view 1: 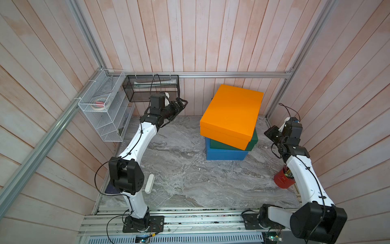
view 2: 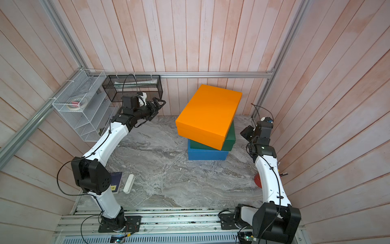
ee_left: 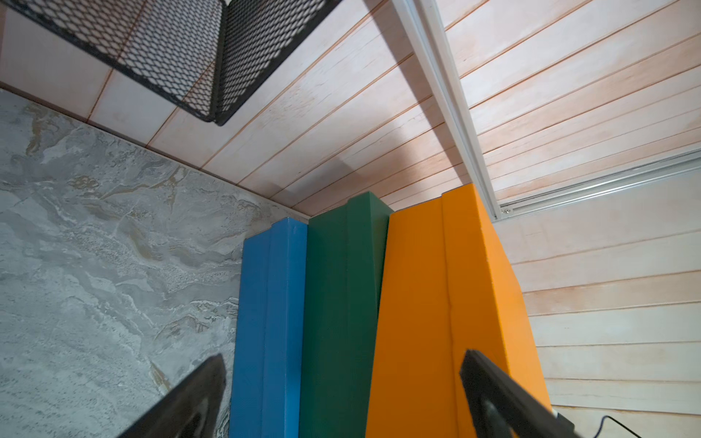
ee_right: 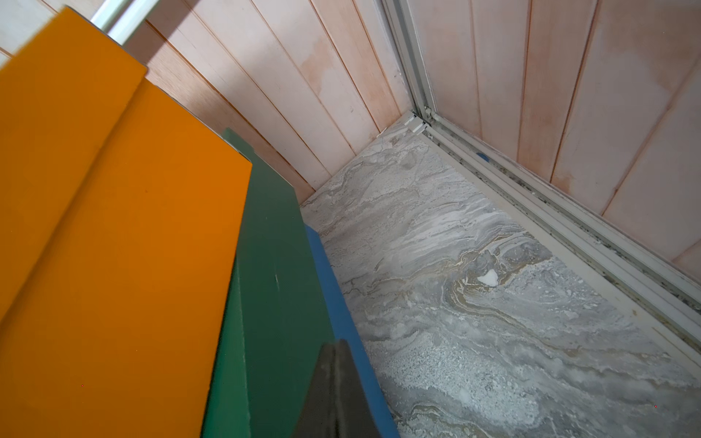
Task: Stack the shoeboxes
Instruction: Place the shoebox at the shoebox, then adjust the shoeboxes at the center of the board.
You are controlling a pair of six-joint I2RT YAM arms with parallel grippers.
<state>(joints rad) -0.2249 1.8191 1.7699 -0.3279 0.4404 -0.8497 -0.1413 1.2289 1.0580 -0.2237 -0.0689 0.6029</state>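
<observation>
Nearest, a red cup (view 1: 282, 179) stands at the table's (view 1: 179, 169) right edge. Farther back, right of centre, the blue shoebox (view 1: 225, 154) sits on the table, with the green shoebox (view 1: 220, 145) on it and the orange shoebox (view 1: 230, 114) skewed on top. The right gripper (ee_right: 337, 354), jaws together, hovers just right of the stack. The left gripper (view 1: 182, 102), jaws apart, hangs left of centre, a short way left of the stack.

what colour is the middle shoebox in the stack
The middle shoebox is dark green, clearest in the left wrist view.

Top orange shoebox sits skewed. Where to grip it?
Likely two-armed: squeeze the orange shoebox below its lid lip, left gripper from one side wall, right gripper from the opposite. It looks too wide for one gripper, and the lid could lift off alone.
</observation>
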